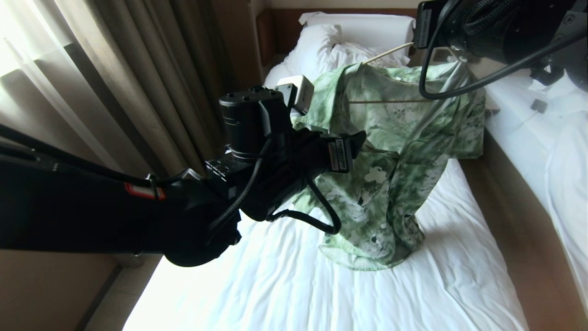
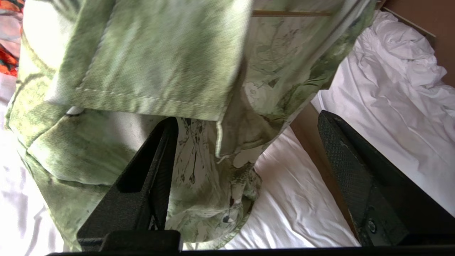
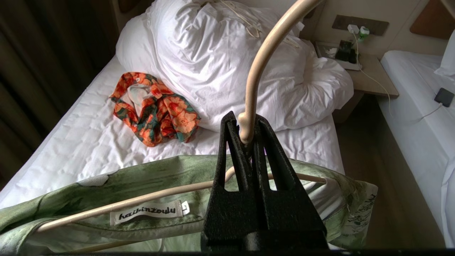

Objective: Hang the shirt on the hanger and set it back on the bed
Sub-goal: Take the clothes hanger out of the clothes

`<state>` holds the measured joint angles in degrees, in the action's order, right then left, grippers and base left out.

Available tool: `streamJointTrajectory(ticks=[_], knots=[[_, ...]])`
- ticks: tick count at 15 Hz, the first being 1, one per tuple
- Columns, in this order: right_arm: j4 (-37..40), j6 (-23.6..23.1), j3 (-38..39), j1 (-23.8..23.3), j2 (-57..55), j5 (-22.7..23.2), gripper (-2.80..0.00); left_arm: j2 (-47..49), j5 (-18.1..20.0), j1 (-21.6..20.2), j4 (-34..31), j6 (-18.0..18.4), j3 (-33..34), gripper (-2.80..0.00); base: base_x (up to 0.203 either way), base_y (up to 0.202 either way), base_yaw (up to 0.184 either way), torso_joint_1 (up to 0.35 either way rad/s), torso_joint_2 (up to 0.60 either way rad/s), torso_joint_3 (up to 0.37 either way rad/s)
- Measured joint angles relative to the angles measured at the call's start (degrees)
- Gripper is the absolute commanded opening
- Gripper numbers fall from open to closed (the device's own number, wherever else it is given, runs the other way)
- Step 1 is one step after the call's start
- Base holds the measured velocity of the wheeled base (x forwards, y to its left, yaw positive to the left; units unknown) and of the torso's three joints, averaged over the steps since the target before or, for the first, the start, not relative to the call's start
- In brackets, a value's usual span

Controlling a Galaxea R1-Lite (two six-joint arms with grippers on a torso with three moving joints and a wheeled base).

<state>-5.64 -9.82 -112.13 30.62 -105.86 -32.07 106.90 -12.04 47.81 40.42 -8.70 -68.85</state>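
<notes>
Right gripper [image 3: 249, 137] fingers clamp the hanger [image 3: 254, 76]; left gripper [image 2: 245, 185] fingers spread, empty, beside the shirt [image 1: 404, 151]. We still hold the shirt up over the bed [image 1: 285, 280].

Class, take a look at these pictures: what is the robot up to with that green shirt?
The right gripper is shut on the neck of the cream hanger, holding it up over the bed. The green floral shirt is draped on the hanger, its hem reaching the sheet. The left gripper is open beside the shirt's sleeve, gripping nothing. The shirt is hung but not yet laid back on the bed. An orange patterned garment lies near the duvet.
</notes>
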Motion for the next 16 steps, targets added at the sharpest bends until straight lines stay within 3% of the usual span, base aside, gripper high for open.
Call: streamJointTrajectory(ticks=[6, 7, 16], knots=[[0.0, 0.0, 1.2, 0.0, 0.6, 0.0, -2.80, 3.0, -1.5, -0.3, 0.1, -0.1, -6.3, 0.00, 0.000, 0.000, 0.000, 0.000, 0.00, 0.000], [0.0, 0.0, 1.4, 0.0, 0.6, 0.1, -2.80, 3.2, -1.8, -0.3, 0.2, -0.1, -6.5, -2.80, 0.000, 0.000, 0.000, 0.000, 0.00, 0.000], [-0.4, 0.0, 2.8, 1.3, 0.1, 0.1, -2.80, 2.8, -2.3, 1.6, 0.2, 0.4, -8.2, -2.80, 0.000, 0.000, 0.000, 0.000, 0.00, 0.000]])
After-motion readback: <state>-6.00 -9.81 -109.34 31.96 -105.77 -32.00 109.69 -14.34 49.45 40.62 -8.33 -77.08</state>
